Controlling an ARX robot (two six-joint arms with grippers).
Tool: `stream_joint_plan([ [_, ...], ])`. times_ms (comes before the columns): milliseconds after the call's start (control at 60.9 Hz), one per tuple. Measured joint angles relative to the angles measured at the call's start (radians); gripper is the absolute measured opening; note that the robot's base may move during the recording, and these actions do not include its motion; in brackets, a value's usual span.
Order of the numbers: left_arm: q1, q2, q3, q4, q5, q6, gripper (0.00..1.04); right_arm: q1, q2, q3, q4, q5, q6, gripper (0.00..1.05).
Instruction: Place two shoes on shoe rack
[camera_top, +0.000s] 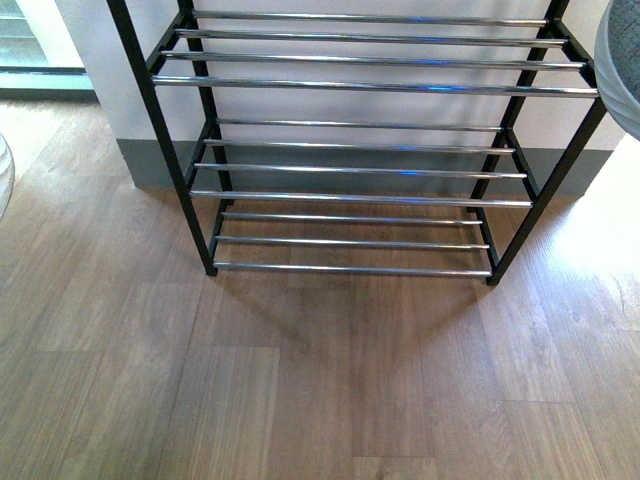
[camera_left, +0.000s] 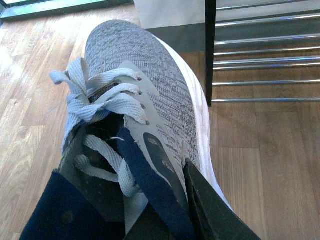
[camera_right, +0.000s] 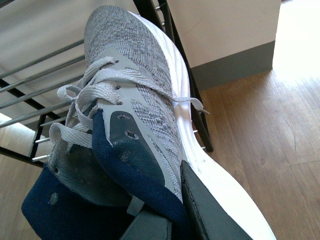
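**At my wrists: a grey sneaker in each grip**

Closest in, my left gripper (camera_left: 175, 222) is clamped on the navy collar of the left-hand sneaker (camera_left: 145, 75), one dark finger pressed to its side, toe pointing out over the wooden floor (camera_top: 320, 380). My right gripper (camera_right: 175, 222) is clamped the same way on the right-hand sneaker (camera_right: 135, 55), white sole showing, toe up by the black frame. Beyond them the shoe rack (camera_top: 360, 195) stands on the floor, chrome rods gleaming. Behind it runs the grey skirting (camera_top: 140, 165) of the white wall (camera_top: 90, 40).
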Motion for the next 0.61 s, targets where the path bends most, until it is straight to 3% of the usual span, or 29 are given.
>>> stream_joint_plan([
  [608, 0.0, 0.0, -0.002, 0.0, 0.0, 0.001, 0.02, 0.0, 0.0, 0.0, 0.0, -0.002, 0.0, 0.01],
])
